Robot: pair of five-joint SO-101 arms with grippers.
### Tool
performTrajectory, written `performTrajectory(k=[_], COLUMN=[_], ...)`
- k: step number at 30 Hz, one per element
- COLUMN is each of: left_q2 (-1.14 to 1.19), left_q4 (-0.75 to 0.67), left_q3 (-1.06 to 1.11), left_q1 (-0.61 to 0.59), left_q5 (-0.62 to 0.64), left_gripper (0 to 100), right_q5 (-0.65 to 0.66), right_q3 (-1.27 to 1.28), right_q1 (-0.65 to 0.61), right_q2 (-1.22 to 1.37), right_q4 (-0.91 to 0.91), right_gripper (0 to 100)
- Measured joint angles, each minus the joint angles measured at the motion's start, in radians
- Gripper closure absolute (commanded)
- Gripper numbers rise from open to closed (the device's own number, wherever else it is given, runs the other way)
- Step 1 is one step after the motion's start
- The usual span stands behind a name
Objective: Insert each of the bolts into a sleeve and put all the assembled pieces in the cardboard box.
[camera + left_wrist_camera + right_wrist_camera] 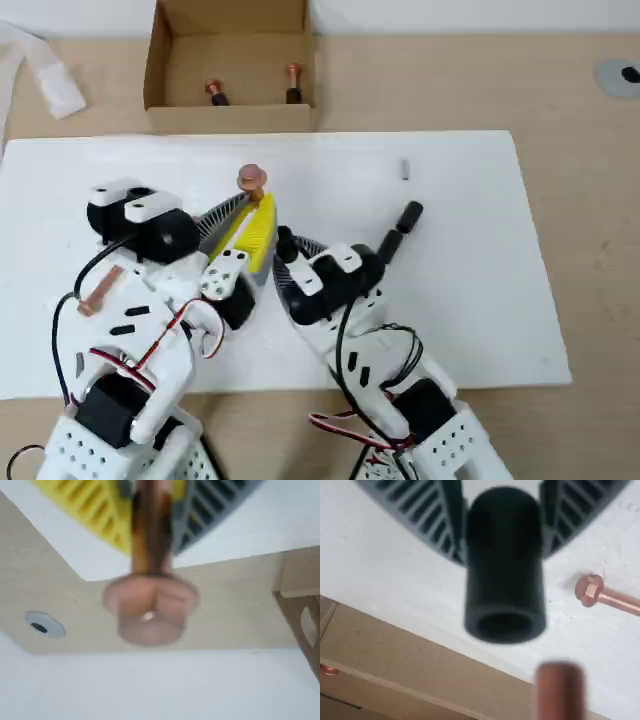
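One bolt is clamped by its shaft in your left end effector. Its copper head points toward the cardboard box and hangs just short of the box's front wall. Just beside it, and a little farther back from the box, your right end effector is closed around a black sleeve. The sleeve's open bore faces the box, and you can see that bolt and sleeve are near each other but apart. Inside the box, two assembled pieces stand side by side near the front wall, with copper heads up out of black sleeves. Your right wrist view shows a second bolt against the white sheet, beside the held sleeve and on your side of the box; you cannot tell whether it lies loose. Farther from the box, off past its right front corner, what look like two loose sleeves lie end to end on the sheet. A small grey bit lies between them and the box. The sheet's far edge runs just in front of the box. The box stands on the bare desk, with a white strip to its left and a grey disc well off to its right.
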Motion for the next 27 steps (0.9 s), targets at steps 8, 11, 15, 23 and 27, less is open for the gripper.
performTrajectory(k=[8, 11, 15, 23, 27], left_q2=[0.0, -0.002, 0.0, 0.0, 0.0], left_q4=[0.0, 0.0, 0.0, -0.084, -0.106], left_q3=[0.02, 0.025, 0.032, 0.078, 0.092], left_q1=[0.0, 0.0, 0.008, 0.034, 0.034], left_q5=[0.0, 0.0, 0.0, -0.014, -0.041], left_gripper=[99, 99, 99, 99, 99], right_q5=[-0.023, -0.023, -0.023, -0.023, -0.023], right_q3=[0.0, 0.0, 0.0, 0.0, 0.0], right_q1=[0.0, 0.0, 0.0, 0.0, 0.0], right_q2=[0.0, 0.0, 0.0, 0.0, 0.0], right_q4=[0.0, 0.0, 0.0, 0.0, 0.0], right_gripper=[98.9, 98.9, 98.9, 98.9, 98.9])
